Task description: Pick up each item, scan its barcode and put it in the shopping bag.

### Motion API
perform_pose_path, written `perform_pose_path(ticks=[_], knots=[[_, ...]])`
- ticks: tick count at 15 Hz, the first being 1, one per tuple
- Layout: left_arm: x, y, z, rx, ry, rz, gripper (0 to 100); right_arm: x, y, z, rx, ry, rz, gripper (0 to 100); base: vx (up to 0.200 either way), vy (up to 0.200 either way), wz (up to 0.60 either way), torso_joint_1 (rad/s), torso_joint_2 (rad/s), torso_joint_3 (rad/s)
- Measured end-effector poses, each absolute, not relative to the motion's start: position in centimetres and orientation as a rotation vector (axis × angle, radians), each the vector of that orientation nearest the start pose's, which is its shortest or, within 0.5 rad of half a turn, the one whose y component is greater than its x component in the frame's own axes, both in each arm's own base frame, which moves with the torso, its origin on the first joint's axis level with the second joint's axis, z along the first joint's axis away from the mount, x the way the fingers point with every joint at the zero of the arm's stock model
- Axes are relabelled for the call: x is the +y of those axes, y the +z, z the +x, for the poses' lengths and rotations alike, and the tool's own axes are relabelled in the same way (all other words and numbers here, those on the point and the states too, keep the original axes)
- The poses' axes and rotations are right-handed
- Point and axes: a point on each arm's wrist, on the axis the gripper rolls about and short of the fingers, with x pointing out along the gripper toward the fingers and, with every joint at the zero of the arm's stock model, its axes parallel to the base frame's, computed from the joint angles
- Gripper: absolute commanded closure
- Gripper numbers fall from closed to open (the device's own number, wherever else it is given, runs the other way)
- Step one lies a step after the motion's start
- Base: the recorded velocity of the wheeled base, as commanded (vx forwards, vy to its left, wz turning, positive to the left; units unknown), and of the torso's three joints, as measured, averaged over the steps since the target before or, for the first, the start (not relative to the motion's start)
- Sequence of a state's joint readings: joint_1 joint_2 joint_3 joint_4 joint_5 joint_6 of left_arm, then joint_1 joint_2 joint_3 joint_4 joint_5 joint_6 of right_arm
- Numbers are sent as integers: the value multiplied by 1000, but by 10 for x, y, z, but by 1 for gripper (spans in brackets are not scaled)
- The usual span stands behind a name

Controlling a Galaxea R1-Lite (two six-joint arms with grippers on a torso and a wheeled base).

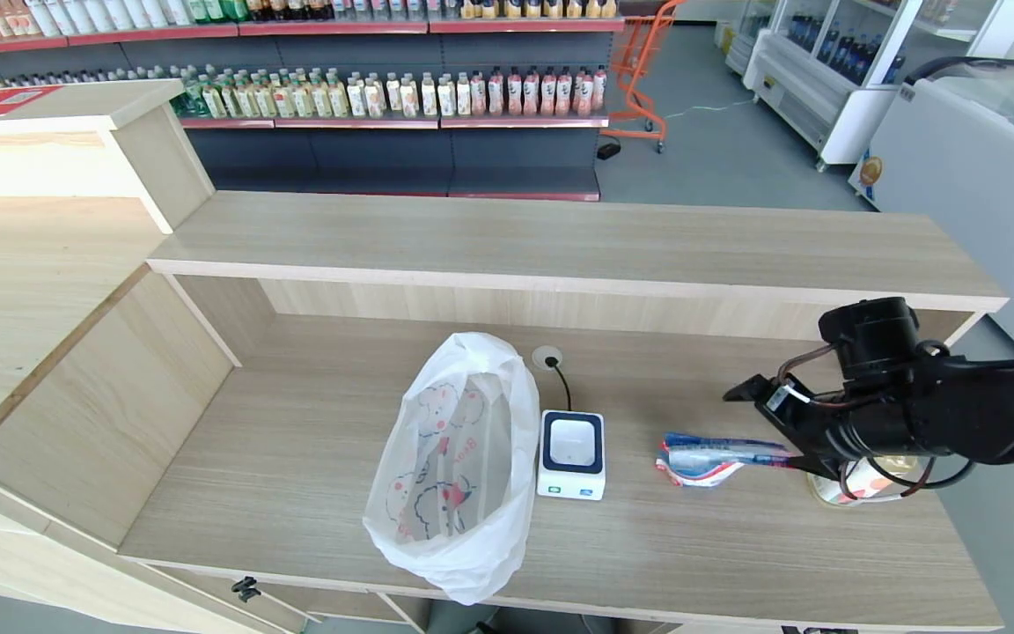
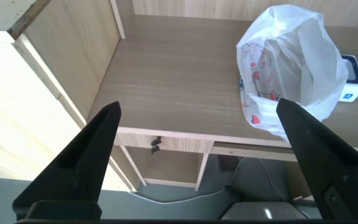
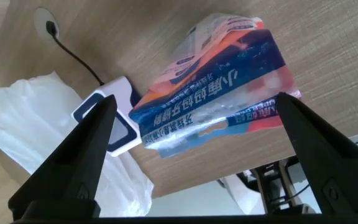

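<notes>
A flat blue, red and white packet [image 1: 705, 458] lies on the wooden counter [image 1: 296, 458], right of the white barcode scanner [image 1: 570, 453]. My right gripper [image 1: 767, 431] is open and still well above the packet. In the right wrist view the packet [image 3: 216, 99] fills the gap between the spread fingers [image 3: 98, 124], with the scanner [image 3: 114, 118] beyond. The white plastic shopping bag [image 1: 454, 458] stands open to the left of the scanner. My left gripper [image 2: 197, 106] is open with nothing in it, out past the counter's front edge, with the bag [image 2: 291, 62] ahead of it.
A cup-like item [image 1: 859, 484] stands under my right arm near the counter's right end. The scanner cable [image 1: 560, 383] runs to a hole at the back. A raised shelf [image 1: 560, 238] edges the counter behind, and a side wall [image 1: 102, 405] closes its left end.
</notes>
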State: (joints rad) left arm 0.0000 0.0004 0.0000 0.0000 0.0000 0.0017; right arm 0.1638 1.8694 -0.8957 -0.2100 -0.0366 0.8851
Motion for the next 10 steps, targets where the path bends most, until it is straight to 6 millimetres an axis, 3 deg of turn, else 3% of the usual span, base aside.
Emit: perform_pose_path(ticks=[3, 10], knots=[[0, 75, -23, 0, 0, 1, 0, 59, 94, 332, 801, -239, 741, 0, 0, 0, 0, 0, 0, 0], [0, 75, -23, 1, 0, 2, 0, 81, 77, 351, 836, -206, 715, 0, 0, 0, 0, 0, 0, 0]])
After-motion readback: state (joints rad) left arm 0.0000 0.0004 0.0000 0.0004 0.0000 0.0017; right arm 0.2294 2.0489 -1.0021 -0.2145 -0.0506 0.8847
